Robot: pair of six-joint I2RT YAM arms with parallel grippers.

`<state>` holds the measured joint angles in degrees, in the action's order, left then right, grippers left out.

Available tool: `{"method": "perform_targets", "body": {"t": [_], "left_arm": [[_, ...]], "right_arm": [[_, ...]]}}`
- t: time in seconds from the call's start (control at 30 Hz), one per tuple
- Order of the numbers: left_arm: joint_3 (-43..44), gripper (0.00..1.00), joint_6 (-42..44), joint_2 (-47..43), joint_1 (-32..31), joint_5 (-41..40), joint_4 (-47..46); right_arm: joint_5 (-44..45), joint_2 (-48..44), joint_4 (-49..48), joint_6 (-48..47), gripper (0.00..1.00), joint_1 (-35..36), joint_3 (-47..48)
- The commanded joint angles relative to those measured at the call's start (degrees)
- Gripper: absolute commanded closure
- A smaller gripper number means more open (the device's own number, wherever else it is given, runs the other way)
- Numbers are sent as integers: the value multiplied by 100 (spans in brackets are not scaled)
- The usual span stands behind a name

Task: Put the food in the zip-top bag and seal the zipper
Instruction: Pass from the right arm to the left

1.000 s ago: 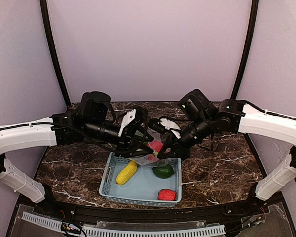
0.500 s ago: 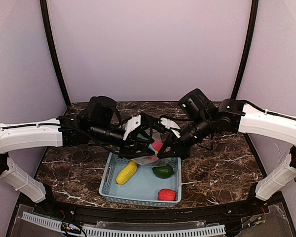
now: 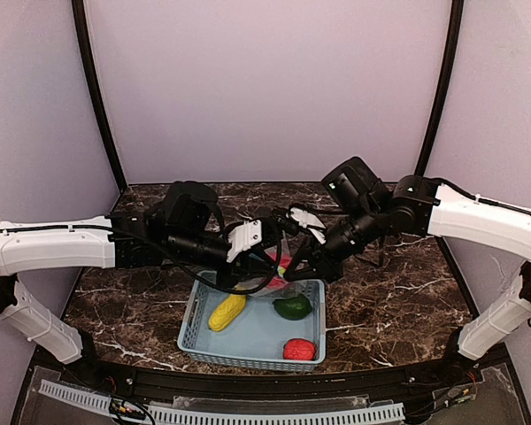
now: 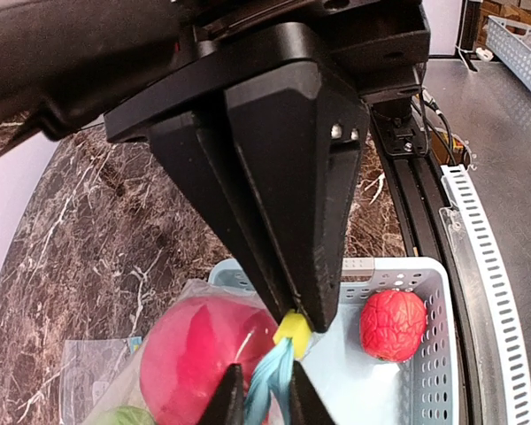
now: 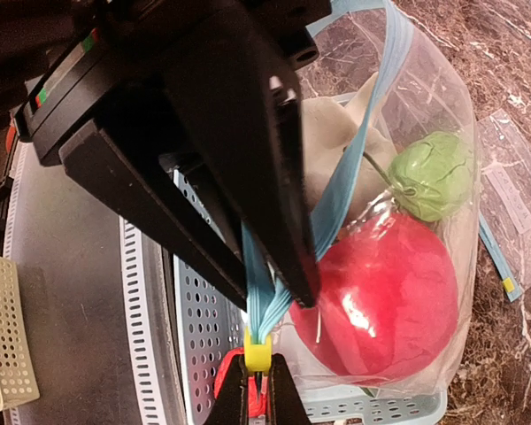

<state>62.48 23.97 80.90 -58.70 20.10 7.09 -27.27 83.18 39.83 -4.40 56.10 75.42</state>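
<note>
The clear zip-top bag (image 5: 442, 106) hangs between both grippers over the far rim of the light blue basket (image 3: 248, 359). It holds a red apple (image 5: 385, 292), a light green pod (image 5: 434, 173) and a white piece (image 5: 332, 150). My left gripper (image 4: 264, 398) is shut on the blue zipper strip (image 5: 336, 195), right beside the yellow slider (image 4: 294, 329). My right gripper (image 5: 257, 398) is shut on the bag's edge at that slider. Yellow corn (image 3: 227, 311), a dark green fruit (image 3: 293, 307) and a small red fruit (image 3: 299, 349) lie in the basket.
A second, flat bag (image 5: 513, 204) lies on the marble table behind the hanging one. The grippers meet well above the basket's far edge. A perforated rail (image 4: 487, 292) runs along the table's near edge.
My left gripper has moved down, and its jaws have closed onto the zipper strip. The right gripper has kept its hold.
</note>
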Motion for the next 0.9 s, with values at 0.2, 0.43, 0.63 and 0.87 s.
{"method": "perform_targets", "body": {"t": [0.2, 0.43, 0.63, 0.87], "left_arm": [[-163, 99, -208, -160, -81, -379, 65], [-173, 99, -875, -348, -35, -708, -228], [-136, 99, -1469, -383, 179, -397, -450], [-205, 99, -1698, -419, 347, -168, -604]], "right_arm": [[225, -418, -596, 143, 78, -135, -188], [801, -1285, -1685, 778, 41, -230, -1092], [1057, -1900, -2965, 1420, 46, -152, -1960], [1181, -1764, -3417, 1713, 58, 51, -2116]]}}
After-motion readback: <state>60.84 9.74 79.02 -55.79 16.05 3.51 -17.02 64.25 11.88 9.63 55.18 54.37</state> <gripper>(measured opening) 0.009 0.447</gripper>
